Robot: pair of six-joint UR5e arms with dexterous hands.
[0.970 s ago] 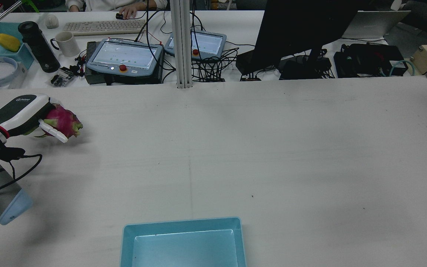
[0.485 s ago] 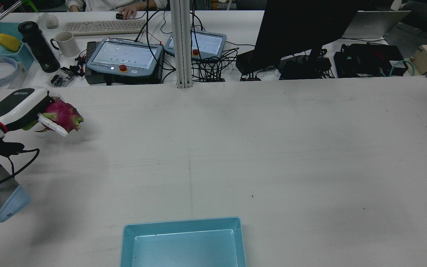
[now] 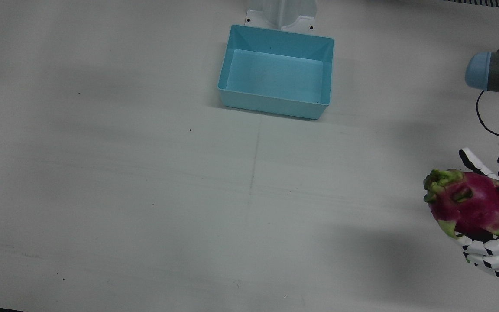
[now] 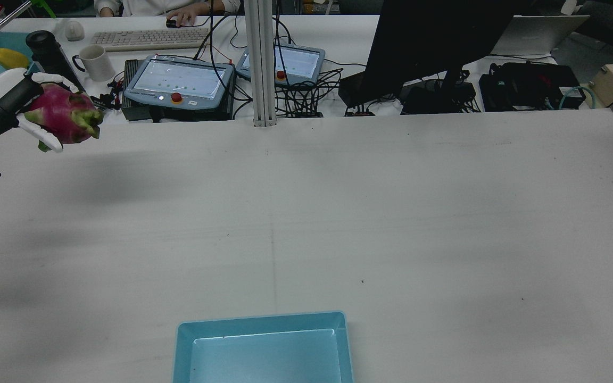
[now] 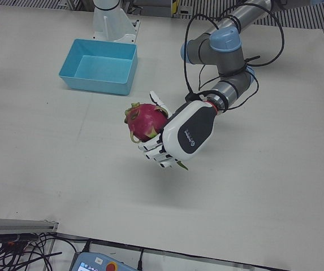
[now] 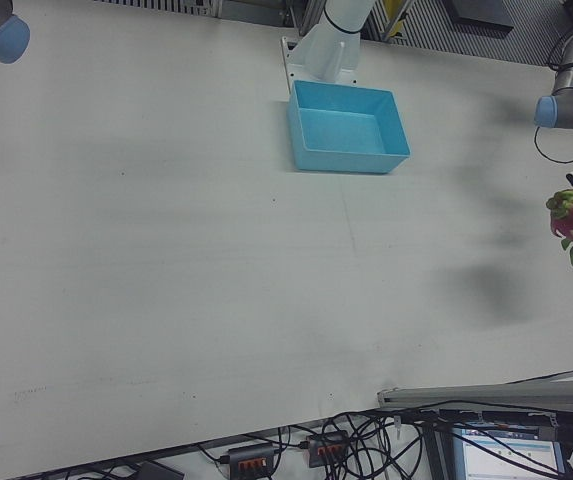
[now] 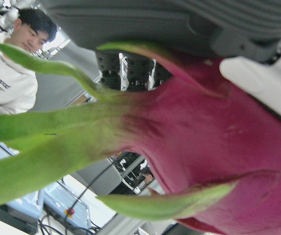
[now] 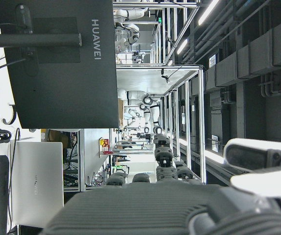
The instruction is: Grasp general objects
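Aloft, left robot hand (image 5: 176, 138) around dragon fruit (image 5: 146, 121)

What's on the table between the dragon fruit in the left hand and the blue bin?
Nothing: the front view shows only bare table between the dragon fruit, held by the left hand, and the blue bin.

Overhead front view (image 3: 275, 69), opposing rear

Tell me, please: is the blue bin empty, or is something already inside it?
Empty. The blue bin shows only its bare floor in the front view; the dragon fruit is in the left hand, away from the bin.
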